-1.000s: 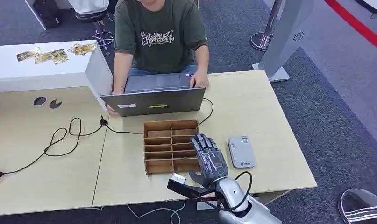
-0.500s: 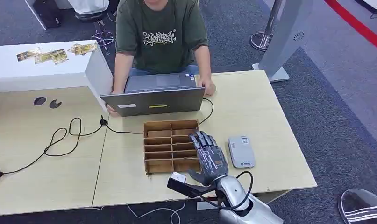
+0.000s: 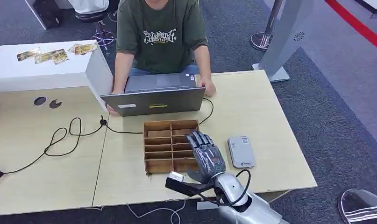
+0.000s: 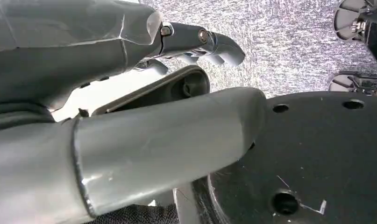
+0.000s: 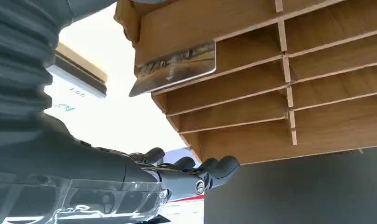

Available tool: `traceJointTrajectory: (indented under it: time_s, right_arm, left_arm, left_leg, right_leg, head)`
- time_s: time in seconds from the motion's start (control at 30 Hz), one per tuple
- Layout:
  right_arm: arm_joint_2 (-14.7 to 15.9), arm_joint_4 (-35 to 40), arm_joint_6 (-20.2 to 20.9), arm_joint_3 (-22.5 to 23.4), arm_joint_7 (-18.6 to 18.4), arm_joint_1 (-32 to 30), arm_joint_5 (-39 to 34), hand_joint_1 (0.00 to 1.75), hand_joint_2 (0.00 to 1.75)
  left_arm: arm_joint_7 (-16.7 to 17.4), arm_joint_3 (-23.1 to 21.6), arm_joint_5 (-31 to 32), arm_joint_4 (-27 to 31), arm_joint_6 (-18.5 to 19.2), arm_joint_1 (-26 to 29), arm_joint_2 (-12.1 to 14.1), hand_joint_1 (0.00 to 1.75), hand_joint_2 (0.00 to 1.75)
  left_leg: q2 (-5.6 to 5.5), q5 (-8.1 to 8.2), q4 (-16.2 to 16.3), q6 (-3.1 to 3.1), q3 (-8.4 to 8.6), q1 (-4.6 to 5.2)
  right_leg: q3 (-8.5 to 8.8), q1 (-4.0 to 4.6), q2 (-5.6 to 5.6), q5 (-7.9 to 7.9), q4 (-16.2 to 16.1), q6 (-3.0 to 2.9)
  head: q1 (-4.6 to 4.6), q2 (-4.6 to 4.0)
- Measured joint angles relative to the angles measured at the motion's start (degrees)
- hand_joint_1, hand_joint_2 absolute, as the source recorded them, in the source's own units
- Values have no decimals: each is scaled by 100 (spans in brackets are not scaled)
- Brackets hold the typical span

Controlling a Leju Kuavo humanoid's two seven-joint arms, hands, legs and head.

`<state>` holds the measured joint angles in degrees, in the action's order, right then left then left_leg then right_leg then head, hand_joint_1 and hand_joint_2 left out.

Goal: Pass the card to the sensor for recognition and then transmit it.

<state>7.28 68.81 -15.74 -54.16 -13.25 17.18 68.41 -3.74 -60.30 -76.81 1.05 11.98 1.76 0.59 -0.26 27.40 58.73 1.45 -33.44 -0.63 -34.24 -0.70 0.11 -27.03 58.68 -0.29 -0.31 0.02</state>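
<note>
you see the brown wooden organiser with two columns of slots (image 3: 171,146) in the middle of the pale wooden table (image 3: 270,116); take it as your landmark. the robot's right hand (image 3: 206,156) hovers over the right column of the organiser, palm down, fingers stretched and a little apart, holding nothing. in the right wrist view the shiny printed card (image 5: 174,69) sits in one slot of the organiser, with one corner sticking out over the organiser's edge, apart from the fingers (image 5: 209,169). the flat grey sensor box (image 3: 241,151) lies just right of the organiser. behind the organiser stands a grey laptop (image 3: 153,95), with a person in a green t-shirt (image 3: 160,35) at it. the left hand (image 4: 195,42) shows in the left wrist view, fingers stretched out, with nothing in them.
</note>
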Motion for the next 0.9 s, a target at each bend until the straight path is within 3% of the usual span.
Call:
traceJointTrajectory:
  time_s: [0.67,0.73,0.77,0.8,0.9]
  right_arm:
    - [107,15,96,-96,-72,45,-65,0,175]
    - [116,15,124,-107,-83,50,-87,16,175]
    - [120,15,155,-118,-90,58,-109,47,175]
    - [122,15,188,-127,-87,67,-124,157,175]
    - [127,15,201,-148,-87,88,-148,175,175]
  left_arm:
    - [-2,0,-13,0,2,1,2,0,0]
    - [-2,0,-13,0,2,1,2,0,0]
    - [-2,0,-13,0,4,1,2,0,0]
    - [-2,0,-13,0,4,1,2,0,0]
    - [-2,0,-13,0,11,1,2,0,0]
  left_leg:
    - [0,0,0,0,0,0]
    - [0,0,0,0,0,0]
    - [0,0,0,0,0,0]
    - [0,0,0,0,0,0]
    - [0,0,0,0,0,0]
  right_leg:
    - [0,0,0,0,0,0]
    - [0,0,0,0,0,0]
    - [0,0,0,0,0,0]
    - [0,0,0,0,0,0]
    - [0,0,0,0,0,0]
  head:
    - [0,-2]
    - [0,-2]
    - [-2,0]
    - [0,0]
    - [0,0]
